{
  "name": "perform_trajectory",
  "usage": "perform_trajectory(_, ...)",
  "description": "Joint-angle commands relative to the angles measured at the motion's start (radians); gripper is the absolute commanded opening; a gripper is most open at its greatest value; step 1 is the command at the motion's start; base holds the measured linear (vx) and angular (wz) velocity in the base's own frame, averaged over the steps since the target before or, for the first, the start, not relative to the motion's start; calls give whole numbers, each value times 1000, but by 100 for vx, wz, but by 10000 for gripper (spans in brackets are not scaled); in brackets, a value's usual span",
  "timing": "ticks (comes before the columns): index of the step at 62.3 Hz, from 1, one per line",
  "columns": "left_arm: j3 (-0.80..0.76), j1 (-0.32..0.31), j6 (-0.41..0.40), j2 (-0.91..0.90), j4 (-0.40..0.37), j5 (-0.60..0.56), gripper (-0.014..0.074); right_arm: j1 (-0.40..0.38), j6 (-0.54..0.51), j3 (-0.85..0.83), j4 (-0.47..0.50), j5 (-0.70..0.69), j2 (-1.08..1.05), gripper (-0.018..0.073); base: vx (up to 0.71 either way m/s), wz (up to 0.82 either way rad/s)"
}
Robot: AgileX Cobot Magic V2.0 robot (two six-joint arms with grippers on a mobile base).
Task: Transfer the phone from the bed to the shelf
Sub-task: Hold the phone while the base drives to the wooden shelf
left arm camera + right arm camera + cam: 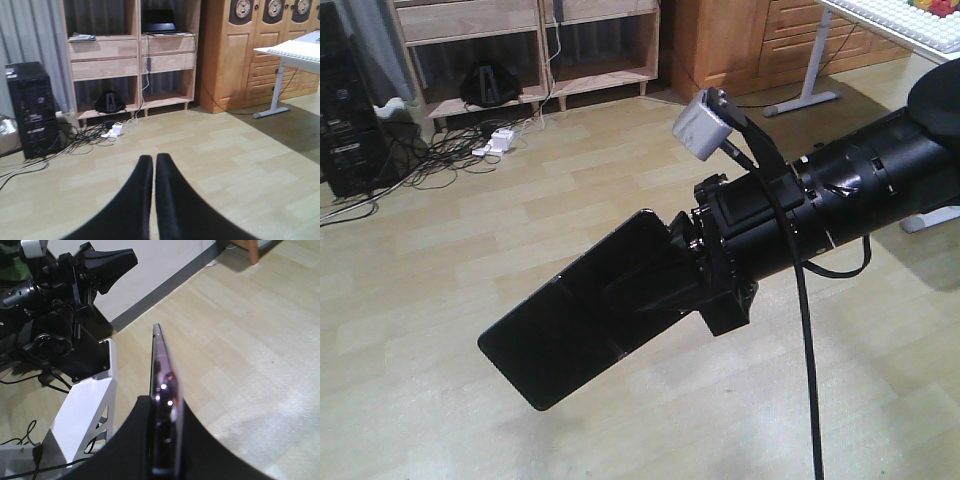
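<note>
Phone (552, 328) between the right jaws

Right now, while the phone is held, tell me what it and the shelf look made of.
Phone: glossy black face, probably glass, dark and mirror-smooth in the front view; its thin edge looks like pinkish metal, catching bright glints at the right wrist. Shelf: pale natural wood, matte, with faint grain on thick boards; solid or veneer, I cannot tell.

Ahead of the left gripper (153, 159), the wooden shelf (100, 67) stands on the pale plank floor (225, 150). A laptop (159, 25) lies in its upper right compartment, a black bag (109, 101) on its bottom board. A white power strip (116, 130) and cables (82, 135) lie on the floor before it.
</note>
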Motion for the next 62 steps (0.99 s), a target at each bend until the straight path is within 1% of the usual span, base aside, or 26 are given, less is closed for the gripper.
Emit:
perform_trajectory(1, -21, -4, -6, -13, -9, -72, 1, 0, -9, -25, 79, 67, -41, -2, 39, -13)
perform_trajectory(62, -21, -4, -6, -13, -9, -72, 1, 0, -10, -25, 79, 67, -41, -2, 42, -10)
